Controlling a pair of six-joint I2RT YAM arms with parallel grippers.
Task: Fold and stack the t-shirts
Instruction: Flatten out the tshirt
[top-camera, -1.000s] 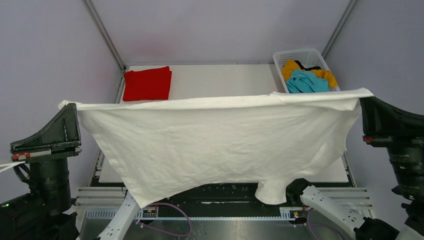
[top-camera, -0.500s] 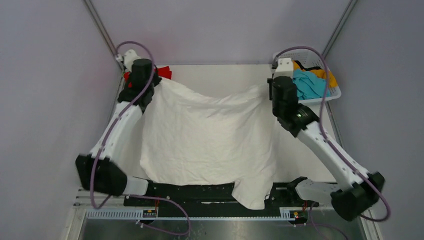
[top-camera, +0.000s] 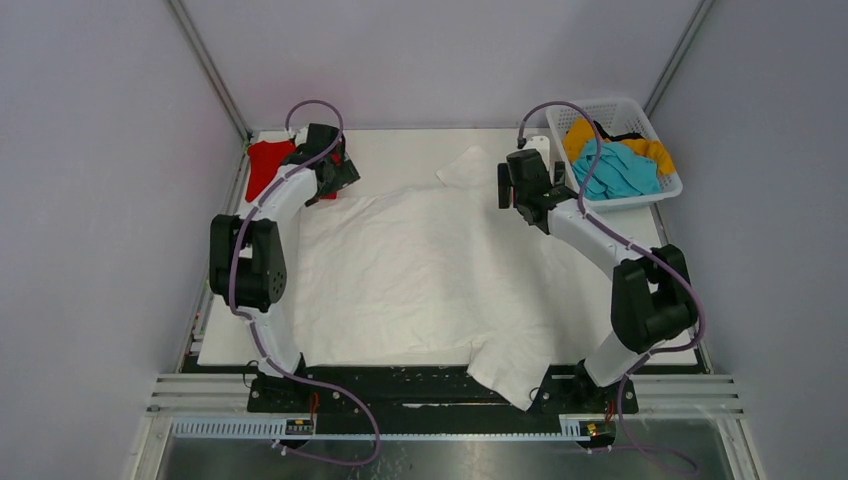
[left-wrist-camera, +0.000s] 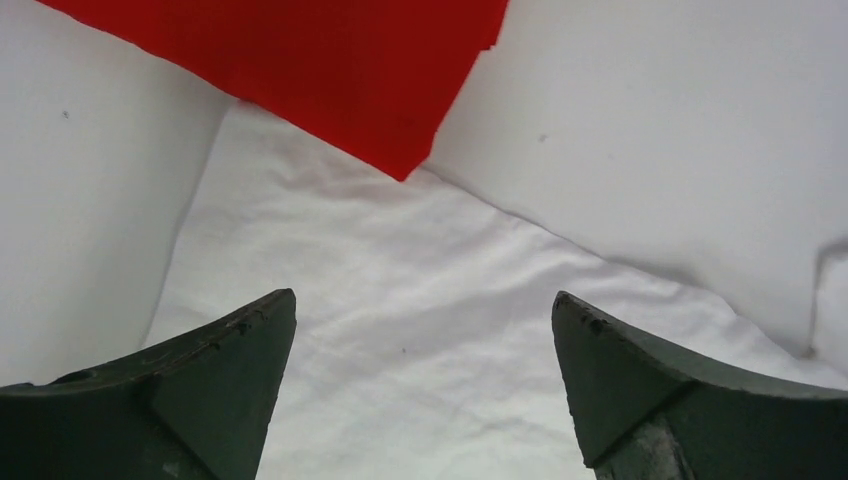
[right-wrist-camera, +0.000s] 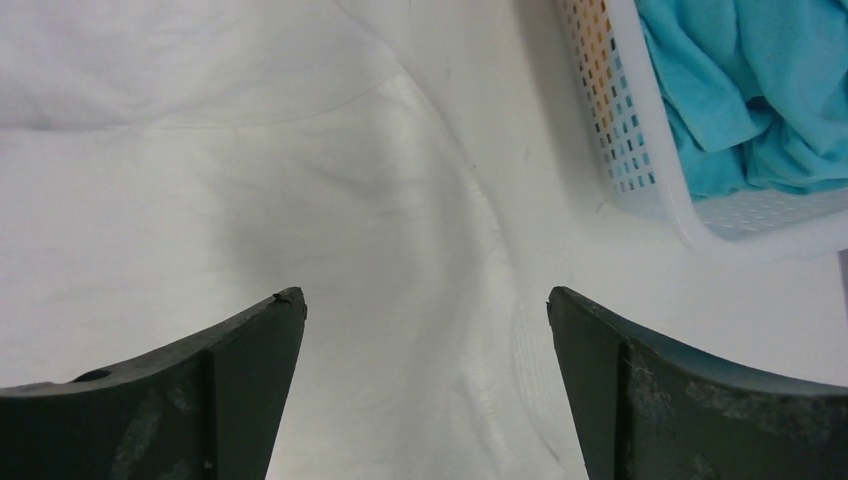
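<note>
The white shirt (top-camera: 420, 270) lies spread flat across the middle of the table (top-camera: 420, 148). One sleeve hangs over the near edge and the other lies at the far edge. The left gripper (left-wrist-camera: 425, 310) is above the shirt's far left corner. Its two fingers (left-wrist-camera: 220, 370) are spread wide, with nothing between them (whether the tips touch the cloth cannot be told). The right gripper (right-wrist-camera: 425, 305) is over the far right part of the shirt, its fingers (right-wrist-camera: 230, 370) equally wide apart and empty.

There are four shirts in all. Besides the white one, a folded red shirt (top-camera: 265, 165) lies in the far left corner, with the white cloth's corner touching it. A teal shirt (top-camera: 612, 165) and an orange-yellow shirt (top-camera: 580, 135) lie crumpled together in the single basket (top-camera: 600, 103) at the far right, just beside the right gripper.
</note>
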